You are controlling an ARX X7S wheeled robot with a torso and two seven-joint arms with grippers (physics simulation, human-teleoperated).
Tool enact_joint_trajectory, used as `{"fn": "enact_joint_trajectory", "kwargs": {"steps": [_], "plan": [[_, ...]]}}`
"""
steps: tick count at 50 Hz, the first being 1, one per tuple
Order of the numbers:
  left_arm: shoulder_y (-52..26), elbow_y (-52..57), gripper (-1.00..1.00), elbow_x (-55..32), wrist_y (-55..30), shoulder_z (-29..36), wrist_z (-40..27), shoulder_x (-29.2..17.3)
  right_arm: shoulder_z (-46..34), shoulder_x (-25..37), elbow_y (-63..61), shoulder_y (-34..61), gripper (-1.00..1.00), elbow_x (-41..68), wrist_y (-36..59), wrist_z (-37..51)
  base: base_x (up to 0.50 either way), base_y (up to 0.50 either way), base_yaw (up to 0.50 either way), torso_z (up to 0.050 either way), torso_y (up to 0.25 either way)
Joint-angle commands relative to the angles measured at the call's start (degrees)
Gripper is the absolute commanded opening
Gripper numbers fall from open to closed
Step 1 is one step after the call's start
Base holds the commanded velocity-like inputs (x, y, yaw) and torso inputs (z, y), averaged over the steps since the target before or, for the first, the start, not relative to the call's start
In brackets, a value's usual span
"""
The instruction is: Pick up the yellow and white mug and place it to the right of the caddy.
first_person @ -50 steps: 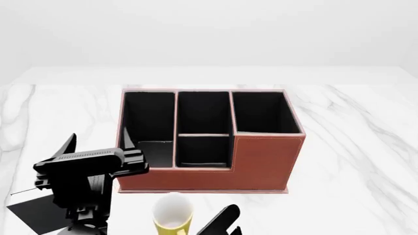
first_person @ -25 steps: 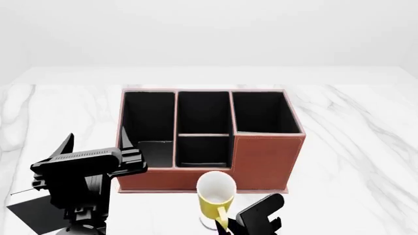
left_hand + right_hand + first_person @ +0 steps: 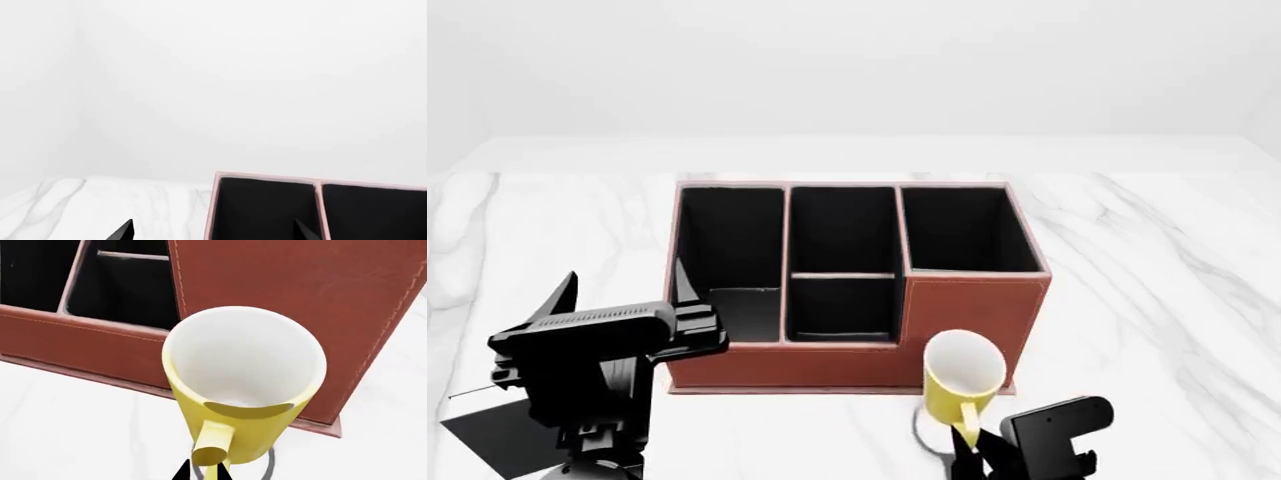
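The yellow and white mug (image 3: 964, 383) hangs tilted just above the table, in front of the caddy's taller right front corner. My right gripper (image 3: 977, 448) is shut on its yellow handle (image 3: 212, 445); in the right wrist view the gripper (image 3: 203, 474) pinches the handle, with the mug (image 3: 243, 385) and its white inside facing the camera. The reddish-brown caddy (image 3: 974, 325) stands mid-table and shows behind the mug (image 3: 287, 290). My left gripper (image 3: 621, 292) is open and empty, raised at the caddy's left front. In the left wrist view it (image 3: 217, 235) points over the caddy's rim (image 3: 267, 176).
A flat black book (image 3: 487, 435) lies on the white marble table (image 3: 1148, 300) at the front left, below my left arm. Bare marble lies to the right of the caddy. A plain white wall stands behind the table.
My right gripper has carried the mug to the right along the caddy's front, from near its left-middle to its right front corner. The left arm has barely moved.
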Motion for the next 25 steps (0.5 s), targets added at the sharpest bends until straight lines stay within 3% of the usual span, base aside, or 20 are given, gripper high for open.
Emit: {"fn": "enact_joint_trajectory", "kwargs": {"steps": [1, 25], "plan": [[-0.11, 0.22, 1.0, -0.17, -0.23, 0.2, -0.37, -0.22, 7.38, 1.69, -3.03, -2.73, -1.0, 2.2, 1.0, 2.78, 0.0, 0.0, 0.0, 0.0, 0.01], [-0.12, 0.01, 1.0, -0.69, 0.21, 0.44, -0.76, -0.59, 18.03, 3.01, -2.88, -4.75, -1.0, 3.82, 2.06, 8.66, 0.0, 0.0, 0.0, 0.0, 0.0]]}}
